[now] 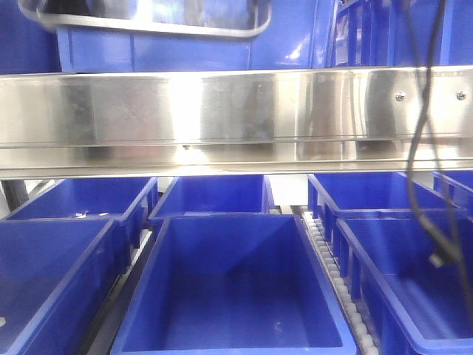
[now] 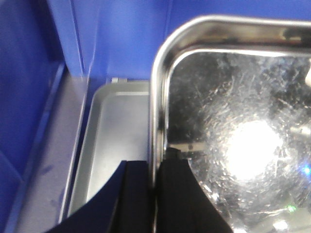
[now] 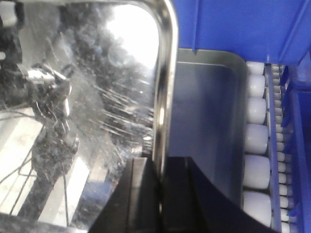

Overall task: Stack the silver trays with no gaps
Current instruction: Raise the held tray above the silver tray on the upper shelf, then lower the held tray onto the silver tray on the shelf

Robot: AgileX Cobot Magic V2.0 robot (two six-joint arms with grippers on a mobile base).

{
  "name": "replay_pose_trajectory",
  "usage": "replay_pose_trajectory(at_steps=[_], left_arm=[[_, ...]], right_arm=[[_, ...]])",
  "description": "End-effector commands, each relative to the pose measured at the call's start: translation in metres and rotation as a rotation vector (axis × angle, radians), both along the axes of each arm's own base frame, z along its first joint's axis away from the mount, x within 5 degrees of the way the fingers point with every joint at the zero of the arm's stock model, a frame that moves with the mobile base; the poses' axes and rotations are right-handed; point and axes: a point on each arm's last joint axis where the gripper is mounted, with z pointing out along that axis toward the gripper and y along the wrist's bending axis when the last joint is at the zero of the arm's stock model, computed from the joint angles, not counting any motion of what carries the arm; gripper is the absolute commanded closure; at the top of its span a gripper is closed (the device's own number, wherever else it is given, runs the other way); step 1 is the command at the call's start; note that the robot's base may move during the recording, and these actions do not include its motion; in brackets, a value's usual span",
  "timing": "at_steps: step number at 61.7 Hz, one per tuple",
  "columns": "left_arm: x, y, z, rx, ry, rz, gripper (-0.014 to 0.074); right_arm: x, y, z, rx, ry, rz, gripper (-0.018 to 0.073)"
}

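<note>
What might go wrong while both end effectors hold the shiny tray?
The left end effector and right end effector pinch only the thin rim of the upper tray; it may slip. The lower tray shows beyond both gripped edges; lowered askew, the rims could catch and leave a gap.

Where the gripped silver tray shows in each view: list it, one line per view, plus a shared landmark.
Front-facing: the gripped tray runs along the top edge, above the steel rail.
Left wrist: it fills the right side; the left gripper clamps its left rim.
Right wrist: it fills the left side; the right gripper clamps its right rim.
Shared landmark: the lower tray beneath it, in both wrist views only.
</note>
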Motion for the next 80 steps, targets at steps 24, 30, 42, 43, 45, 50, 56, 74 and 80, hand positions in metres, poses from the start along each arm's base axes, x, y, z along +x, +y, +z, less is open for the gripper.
replay_pose_trajectory(at_steps=[24, 30, 42, 43, 45, 50, 56, 74, 80], left_arm=[[0.008, -0.007, -0.007, -0.013, 0.0, -0.025, 0.0447], [0.008, -0.007, -0.008, -0.011, 0.003, -0.024, 0.0372], [0.008, -0.007, -0.008, -0.009, 0.011, -0.02, 0.0351], [0.008, -0.007, -0.008, -0.008, 0.012, -0.02, 0.0351], [0.007, -0.007, -0.009, -0.007, 0.015, -0.019, 0.0351], [0.007, -0.006, -0.009, -0.003, 0.021, -0.017, 0.0351], [0.007, -0.006, -0.01, 0.0, 0.03, -0.013, 0.0351], [0.002, -0.005, -0.003, -0.013, 0.016, -0.013, 0.053], [-0.002, -0.004, 0.005, -0.026, -0.018, -0.019, 0.0613]], right_arm=[[0.012, 0.005, 0.002, 0.018, -0.097, 0.031, 0.0616], [0.012, 0.005, 0.002, 0.02, -0.1, 0.032, 0.0613], [0.012, 0.005, 0.002, 0.02, -0.096, 0.031, 0.0309], [0.012, 0.005, 0.002, 0.02, -0.093, 0.03, 0.0284], [0.012, 0.005, 0.001, 0.019, -0.091, 0.03, 0.0241], [0.011, 0.005, 0.001, 0.015, -0.081, 0.026, 0.0225], [0.011, 0.004, 0.0, 0.011, -0.073, 0.024, 0.0274], [0.009, 0.003, 0.003, 0.015, -0.068, 0.02, 0.047], [0.006, 0.002, 0.007, 0.02, -0.077, 0.02, 0.063]])
